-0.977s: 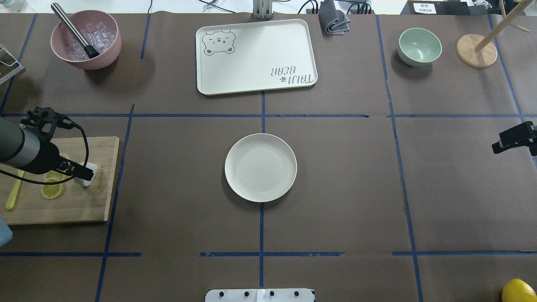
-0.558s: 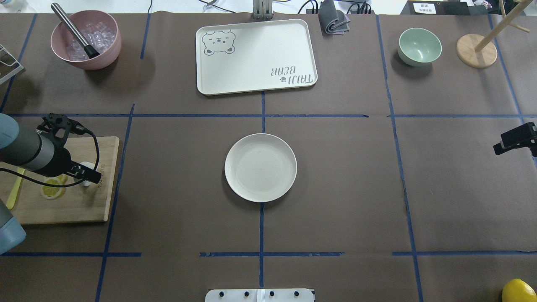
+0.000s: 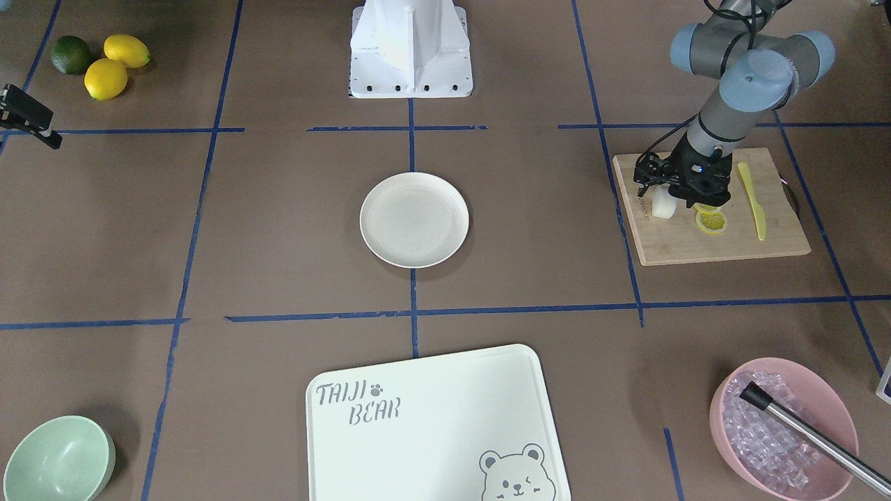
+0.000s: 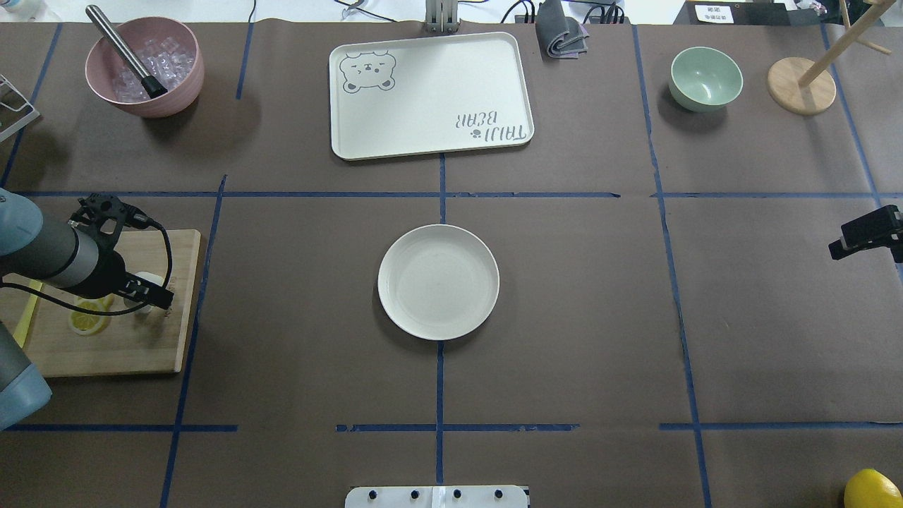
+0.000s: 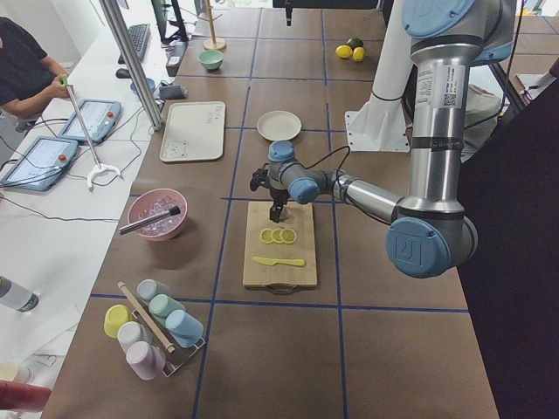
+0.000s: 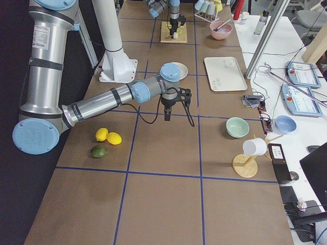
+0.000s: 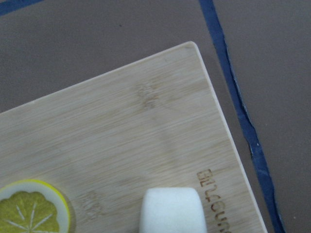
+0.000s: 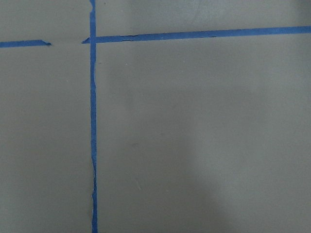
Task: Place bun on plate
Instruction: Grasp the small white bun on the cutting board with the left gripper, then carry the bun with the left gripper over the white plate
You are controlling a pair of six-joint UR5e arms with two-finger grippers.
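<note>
The bun [image 4: 146,279] is a small white lump standing on the wooden cutting board [image 4: 141,346] at the table's left, next to the lemon slices [image 4: 88,319]. My left gripper [image 4: 149,295] hangs right over the bun and looks open, one dark finger crossing it from above. In the left wrist view the bun [image 7: 170,208] fills the bottom middle and no finger shows. The round cream plate [image 4: 438,282] lies bare at the table's centre, well to the right of the board. My right gripper [image 4: 864,233] hovers at the right edge; its jaws are not clear.
A bear-print tray [image 4: 430,95] lies behind the plate. A pink bowl of ice with a metal tool [image 4: 144,67] stands back left and a mint-green bowl [image 4: 705,77] back right. A yellow knife [image 3: 753,202] lies on the board. Lemons and a lime [image 3: 104,62] sit near the robot's right.
My left arm has come down a little over the board, bringing the gripper closer to the bun. The bun has stayed put. The right gripper has not moved.
</note>
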